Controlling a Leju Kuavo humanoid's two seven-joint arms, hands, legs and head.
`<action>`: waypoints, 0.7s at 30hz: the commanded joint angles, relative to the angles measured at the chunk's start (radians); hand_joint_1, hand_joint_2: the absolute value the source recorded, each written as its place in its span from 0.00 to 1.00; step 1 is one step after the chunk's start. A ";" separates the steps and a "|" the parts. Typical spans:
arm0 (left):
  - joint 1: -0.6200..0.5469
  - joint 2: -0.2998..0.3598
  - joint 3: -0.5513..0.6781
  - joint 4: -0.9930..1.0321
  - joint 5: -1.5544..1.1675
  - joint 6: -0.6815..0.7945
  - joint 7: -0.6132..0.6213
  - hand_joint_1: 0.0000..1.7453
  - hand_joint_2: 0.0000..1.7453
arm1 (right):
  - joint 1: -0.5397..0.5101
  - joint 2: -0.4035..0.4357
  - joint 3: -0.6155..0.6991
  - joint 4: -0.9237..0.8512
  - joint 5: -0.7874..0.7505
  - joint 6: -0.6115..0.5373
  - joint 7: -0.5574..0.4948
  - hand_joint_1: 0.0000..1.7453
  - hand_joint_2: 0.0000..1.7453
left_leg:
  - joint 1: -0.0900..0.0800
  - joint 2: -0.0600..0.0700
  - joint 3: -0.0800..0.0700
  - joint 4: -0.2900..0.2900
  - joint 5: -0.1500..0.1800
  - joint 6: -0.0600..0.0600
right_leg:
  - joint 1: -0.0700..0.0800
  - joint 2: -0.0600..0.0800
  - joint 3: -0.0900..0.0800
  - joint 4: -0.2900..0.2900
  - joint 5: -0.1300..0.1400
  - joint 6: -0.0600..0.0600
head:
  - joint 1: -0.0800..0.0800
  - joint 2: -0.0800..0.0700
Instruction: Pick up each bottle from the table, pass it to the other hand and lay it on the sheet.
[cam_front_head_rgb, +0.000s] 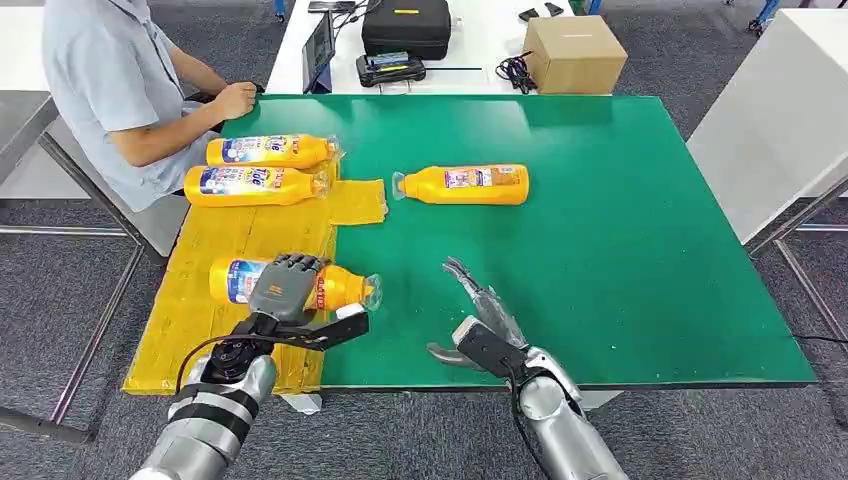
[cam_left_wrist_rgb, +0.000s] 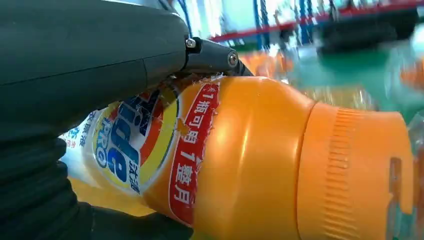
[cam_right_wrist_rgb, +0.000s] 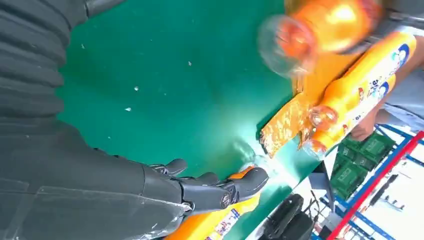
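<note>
The left hand (cam_front_head_rgb: 285, 287) grips an orange plastic bottle (cam_front_head_rgb: 335, 287) in the air above the crinkled yellow sheet (cam_front_head_rgb: 240, 245); its fingers hide the middle of the label. Two more bottles (cam_front_head_rgb: 262, 168) lie on the sheet beyond it. The right hand (cam_front_head_rgb: 482, 310) hovers empty, fingers spread, above the green table (cam_front_head_rgb: 640, 250); ahead of it lies a fourth bottle (cam_front_head_rgb: 465, 184).

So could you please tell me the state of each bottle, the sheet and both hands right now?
Left hand: gripping a bottle.
Held bottle: sideways in the air above the sheet's near part.
Two far bottles: lying side by side on the sheet.
Fourth bottle: lying on the green table, untouched.
Right hand: open, holding nothing.
Sheet: flat, yellow.
</note>
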 joint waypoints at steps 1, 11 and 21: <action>-0.105 0.041 -0.038 0.263 0.049 0.003 -0.036 1.00 1.00 | -0.060 -0.006 0.030 0.115 -0.006 -0.005 -0.008 0.00 1.00 | 0.001 0.001 0.003 0.000 -0.001 -0.002 | 0.001 0.000 0.003 -0.001 -0.001 -0.002 | 0.000 0.000; -0.129 0.045 -0.057 0.285 0.023 -0.076 0.053 0.00 1.00 | -0.076 0.003 0.035 0.150 -0.016 -0.001 -0.011 0.00 1.00 | 0.001 0.002 0.002 0.000 -0.001 -0.001 | 0.001 0.001 0.002 0.000 0.000 -0.002 | 0.000 0.000; -0.161 0.042 -0.160 0.273 -0.051 -0.117 0.322 0.00 1.00 | -0.089 0.020 0.001 0.174 0.001 -0.023 -0.008 0.00 1.00 | 0.001 0.002 0.007 0.000 0.000 -0.002 | 0.001 0.001 0.007 0.000 0.000 -0.002 | 0.000 0.000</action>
